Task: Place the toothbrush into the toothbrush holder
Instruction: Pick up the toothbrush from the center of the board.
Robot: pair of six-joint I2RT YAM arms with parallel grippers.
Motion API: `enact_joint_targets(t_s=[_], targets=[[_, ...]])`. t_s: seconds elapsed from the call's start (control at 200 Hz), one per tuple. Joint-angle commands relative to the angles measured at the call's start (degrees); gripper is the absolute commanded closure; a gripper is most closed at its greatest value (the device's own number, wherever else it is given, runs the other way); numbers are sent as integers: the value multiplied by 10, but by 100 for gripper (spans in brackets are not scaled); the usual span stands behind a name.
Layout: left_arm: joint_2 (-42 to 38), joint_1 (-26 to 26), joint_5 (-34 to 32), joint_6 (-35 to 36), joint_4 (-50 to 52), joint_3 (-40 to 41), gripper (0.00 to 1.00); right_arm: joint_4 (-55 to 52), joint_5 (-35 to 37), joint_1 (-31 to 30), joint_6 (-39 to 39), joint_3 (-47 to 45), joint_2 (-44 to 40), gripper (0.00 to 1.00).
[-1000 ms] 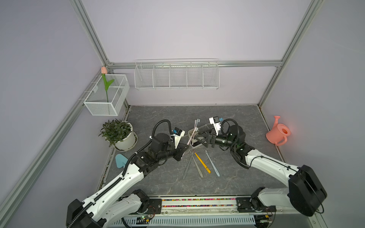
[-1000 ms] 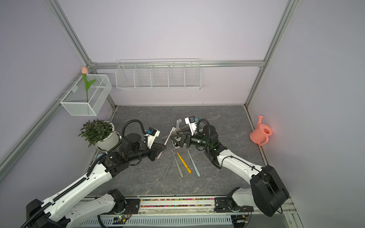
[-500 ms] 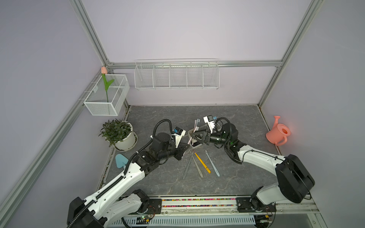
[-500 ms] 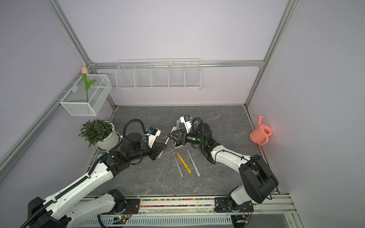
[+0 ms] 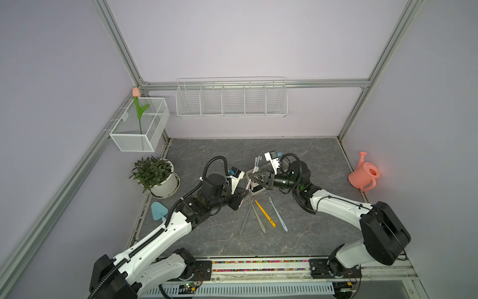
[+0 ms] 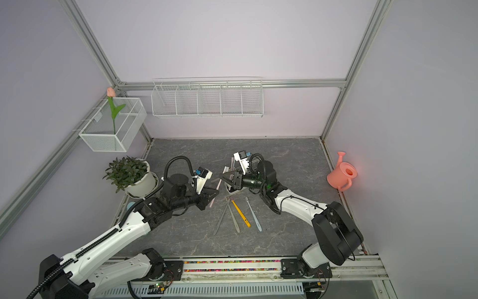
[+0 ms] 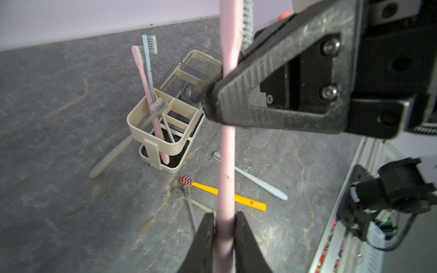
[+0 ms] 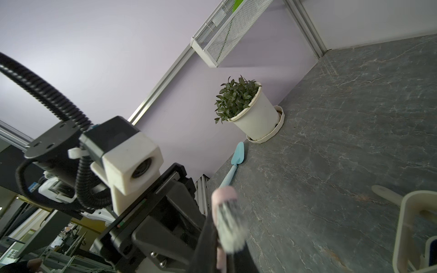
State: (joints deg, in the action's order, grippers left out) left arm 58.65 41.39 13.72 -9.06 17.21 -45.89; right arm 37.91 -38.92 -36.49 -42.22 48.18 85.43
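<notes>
Right pincer clamped on pink toothbrush near grey bristles | left pincer still closed on its handle

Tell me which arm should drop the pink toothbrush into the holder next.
Right, probably. The right gripper is clamped on the pink toothbrush just below its bristles, beside the toothbrush holder; the left gripper is still closed around the handle's middle.
</notes>
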Motion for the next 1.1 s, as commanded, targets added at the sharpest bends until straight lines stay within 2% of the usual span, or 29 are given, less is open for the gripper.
enact_joint_targets(t_s=[0.0, 0.14, 0.26, 0.38, 0.51, 0.69, 0.88, 1.095], targets=[[-3, 2, -34, -2, 11, -22, 68, -104, 36, -1, 69, 18, -33, 93], [0, 2, -81, -12, 40, -36, 59, -219, 85, 2, 148, 62, -57, 93], [-5, 2, -110, -21, 44, -41, 56, -273, 120, 3, 201, 88, -66, 93], [-4, 2, -180, -34, 37, -40, 55, -316, 188, 4, 256, 112, -70, 93], [13, 2, -229, -32, 26, -41, 54, -305, 263, 7, 288, 109, -67, 93], [41, 2, -236, -31, 13, -48, 53, -267, 340, 10, 314, 104, -49, 93], [50, 2, -232, -34, 5, -46, 53, -231, 368, 16, 332, 120, -24, 93], [46, 2, -230, -34, -6, -37, 53, -209, 364, 30, 338, 147, 5, 93]])
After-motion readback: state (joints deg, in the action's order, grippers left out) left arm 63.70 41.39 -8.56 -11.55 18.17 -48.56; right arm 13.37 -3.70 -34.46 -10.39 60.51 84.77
